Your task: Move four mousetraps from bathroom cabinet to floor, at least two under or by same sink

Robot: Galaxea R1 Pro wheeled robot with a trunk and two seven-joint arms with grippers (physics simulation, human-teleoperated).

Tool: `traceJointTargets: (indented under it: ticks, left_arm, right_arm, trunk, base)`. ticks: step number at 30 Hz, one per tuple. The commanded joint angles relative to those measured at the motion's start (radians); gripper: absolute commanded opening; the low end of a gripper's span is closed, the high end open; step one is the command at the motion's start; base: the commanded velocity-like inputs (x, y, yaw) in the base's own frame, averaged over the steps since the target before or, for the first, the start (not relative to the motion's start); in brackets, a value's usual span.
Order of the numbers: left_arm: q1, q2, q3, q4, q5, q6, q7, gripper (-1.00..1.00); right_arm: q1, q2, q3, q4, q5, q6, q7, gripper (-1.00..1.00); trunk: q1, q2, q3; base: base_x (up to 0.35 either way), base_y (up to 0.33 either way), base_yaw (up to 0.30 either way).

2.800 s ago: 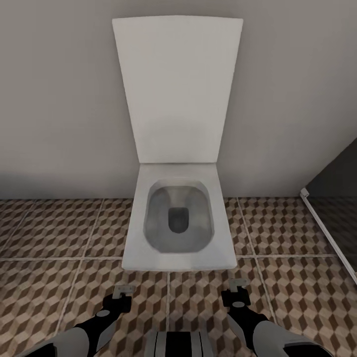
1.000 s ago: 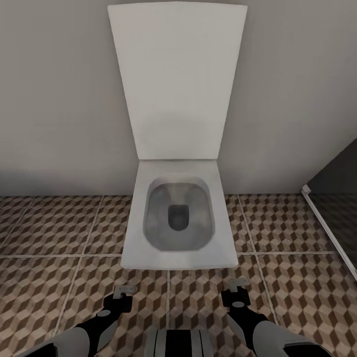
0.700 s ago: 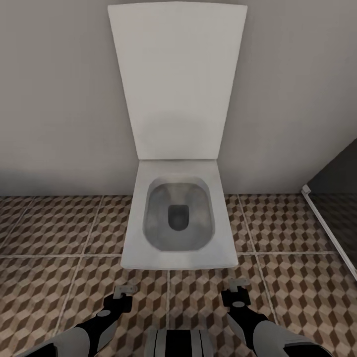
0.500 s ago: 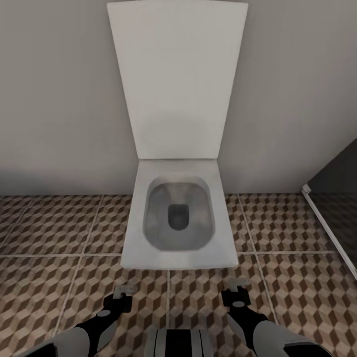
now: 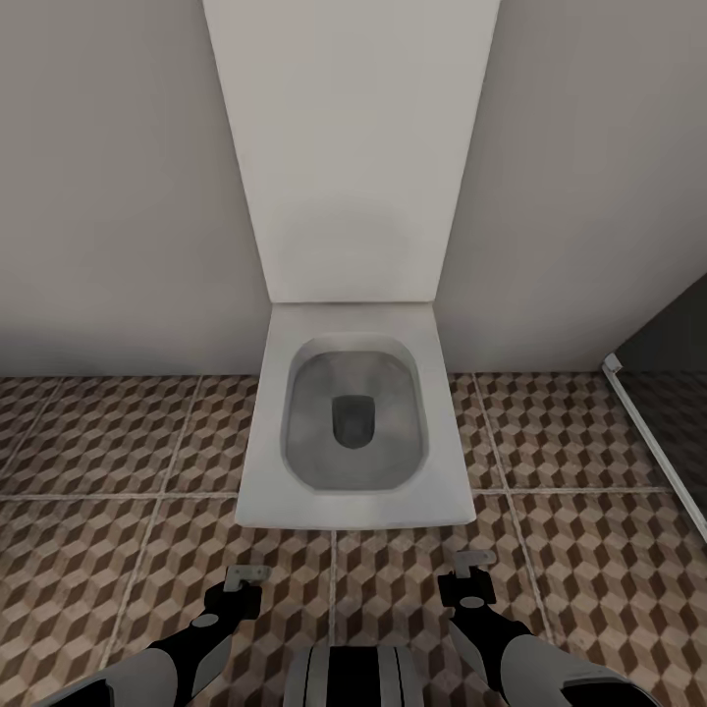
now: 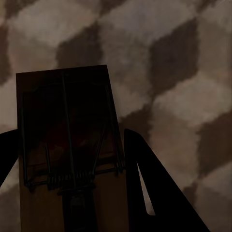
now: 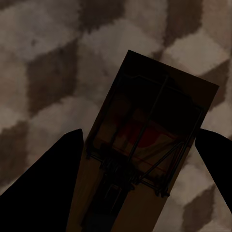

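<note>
My left gripper (image 5: pixel 242 581) hangs low over the bathroom floor (image 5: pixel 98 442), shut on a mousetrap (image 6: pixel 67 140), a tan board with dark wire and a red mark. My right gripper (image 5: pixel 469 577) is beside it at the same height, shut on a second mousetrap (image 7: pixel 150 145). Both wrist views look past the traps onto the cube-patterned tiles close below. The cabinet and the sink are out of view.
A white toilet (image 5: pixel 353 506) with its lid up stands against the pale wall straight ahead, just beyond both grippers. A dark panel with a white floor rail (image 5: pixel 653 442) borders the right side. Tiled floor runs to the left and right of the toilet.
The head camera has moved closer to the toilet, so it looks larger and its lid runs off the top. Both grippers keep their traps and their places.
</note>
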Motion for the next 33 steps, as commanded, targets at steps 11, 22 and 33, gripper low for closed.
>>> traceJointTargets:
  ticks: [11, 22, 33]
  left_arm:
    - [0.0, 0.0, -0.008, -0.002, 0.001, -0.003, 0.012, -1.0]
    - [0.001, 0.01, -0.009, -0.002, 0.0, -0.017, 0.011, -1.0]
    - [-0.021, 0.049, -0.008, -0.002, 0.001, -0.02, -0.054, -1.0]
  right_arm:
    - [-0.001, 0.0, 0.003, 0.001, 0.007, 0.0, -0.006, -1.0]
    - [-0.001, -0.003, 0.003, -0.023, 0.007, 0.001, -0.006, -1.0]
    - [0.004, 0.001, 0.004, -0.098, 0.005, 0.073, 0.003, -1.0]
  trunk:
    - [0.0, 0.0, -0.001]
    - [0.0, 0.0, -0.001]
    - [0.0, 0.0, -0.001]
  base:
    - [0.0, 0.0, 0.0]
    - [0.0, 0.0, 0.0]
    - [0.0, 0.0, 0.0]
